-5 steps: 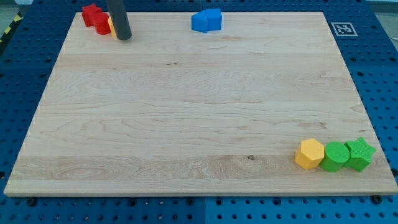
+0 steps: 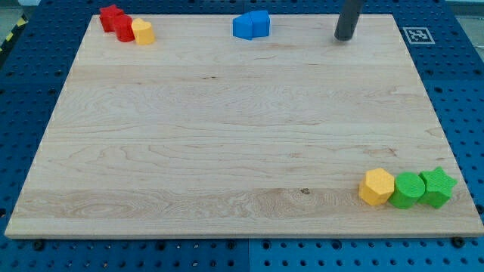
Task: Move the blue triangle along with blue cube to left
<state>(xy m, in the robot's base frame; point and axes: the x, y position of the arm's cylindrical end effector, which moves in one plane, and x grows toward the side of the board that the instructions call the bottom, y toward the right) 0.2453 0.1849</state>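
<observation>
A: Blue triangle (image 2: 243, 26) and blue cube (image 2: 259, 22), touching, at the view's top edge of the wooden board (image 2: 227, 136), slightly right of centre. Triangle on the view's left, cube on the right.

B: Handling?

A: Judged small, rigid, light; likely to slide readily on smooth wood, likely to rotate or split apart under an off-centre push. No grasp possible: no pincer on this rig, only a rod, so nothing to open or clench. Best contact judged to be the cube's right face, square on, pushing both toward the view's left.

B: Tip position?

A: My tip (image 2: 344, 37) on the board, to the view's right of the pair, apart from both.

B: Counts?

A: Two blue. Two red: red star (image 2: 110, 16), red block (image 2: 124, 29). Two yellow: small yellow block (image 2: 142, 32), yellow hexagon (image 2: 376, 187). Two green: green cylinder (image 2: 409, 190), green star (image 2: 438, 187). Eight in all.
</observation>
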